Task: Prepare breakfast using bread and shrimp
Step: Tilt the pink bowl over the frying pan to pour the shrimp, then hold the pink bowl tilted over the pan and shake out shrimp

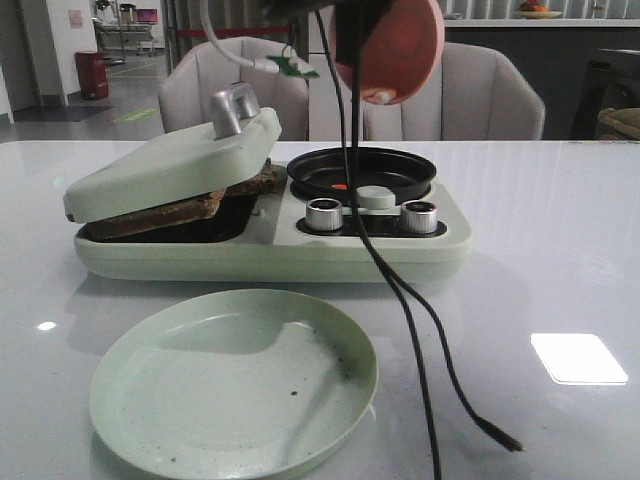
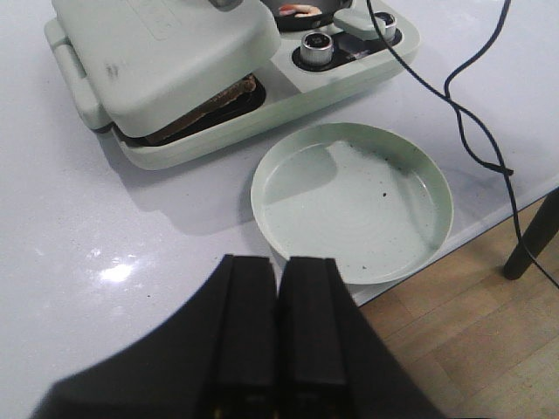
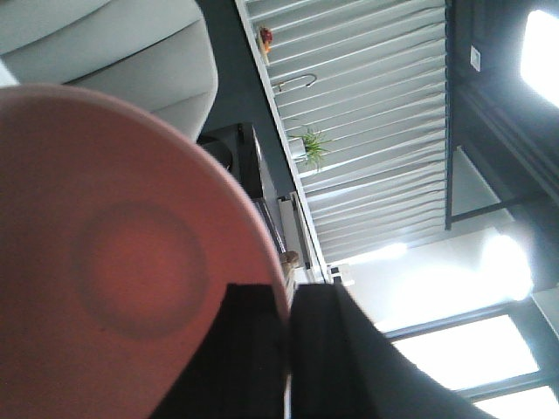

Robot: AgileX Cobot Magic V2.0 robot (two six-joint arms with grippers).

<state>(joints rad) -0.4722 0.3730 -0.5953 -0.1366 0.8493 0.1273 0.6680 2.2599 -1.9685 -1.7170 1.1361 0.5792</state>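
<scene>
Overhead, the right gripper (image 1: 375, 85) has its jaws clamped on the tipped pink bowl (image 1: 390, 45), shrimp (image 1: 340, 186) directly below in the pan (image 1: 362, 172).

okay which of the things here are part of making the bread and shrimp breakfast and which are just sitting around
Part of the job: bread under the breakfast maker's lid; shrimp in its round pan; pink bowl in the right gripper; green plate.

Just around: black cable, chairs.

Pale green appliance (image 1: 270, 250) with silver knobs (image 1: 323, 215) and a black pan (image 1: 362, 172); brown-crusted bread (image 1: 160, 215); speckled pale green plate (image 1: 233, 383); pink bowl (image 1: 395, 45); glossy white worktop (image 1: 560, 230).
</scene>
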